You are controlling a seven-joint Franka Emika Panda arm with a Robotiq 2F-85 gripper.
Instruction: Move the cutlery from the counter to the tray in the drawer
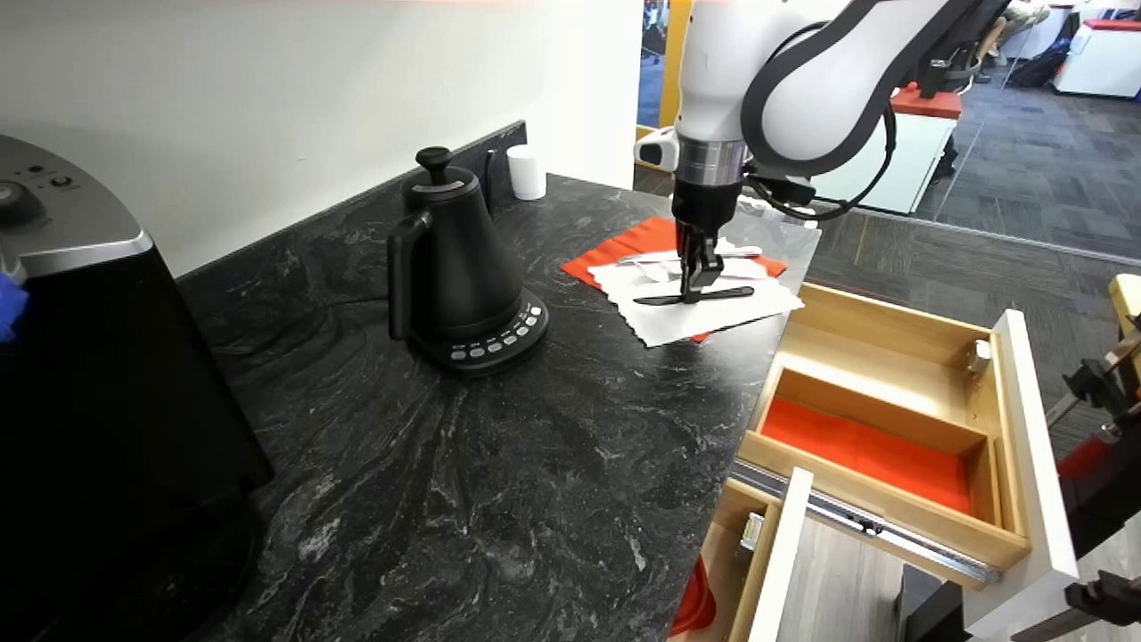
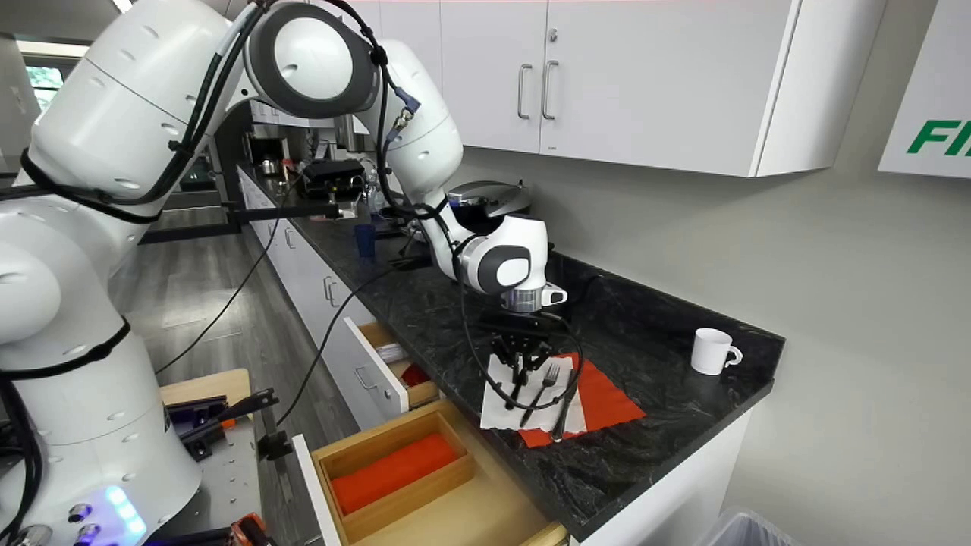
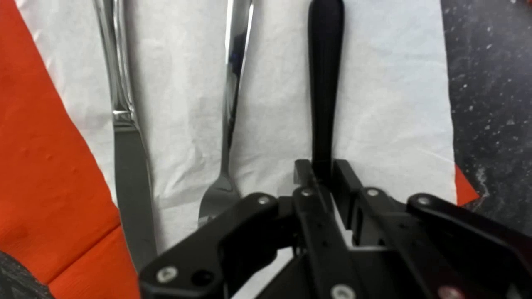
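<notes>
The cutlery lies on a white napkin on the dark counter (image 1: 481, 499): a silver knife (image 3: 132, 174), a fork (image 3: 227, 124) and a dark knife (image 3: 326, 62). The fork shows its tines in an exterior view (image 2: 548, 379). My gripper (image 3: 323, 172) points down at the dark knife, its fingers closed on both sides of the handle; the knife's near part is hidden behind the fingers. The knife still lies at napkin level in an exterior view (image 1: 735, 292). The wooden tray (image 1: 891, 415) with its red floor sits in the open drawer (image 1: 1034, 437); no cutlery shows in it.
A black kettle (image 1: 463, 259) and a white mug (image 2: 711, 351) stand on the counter. A red napkin (image 2: 611, 398) lies under the white napkin (image 1: 704, 321). A second drawer (image 2: 379, 379) is partly open beside the tray's drawer. A cable (image 2: 485, 379) loops by the gripper.
</notes>
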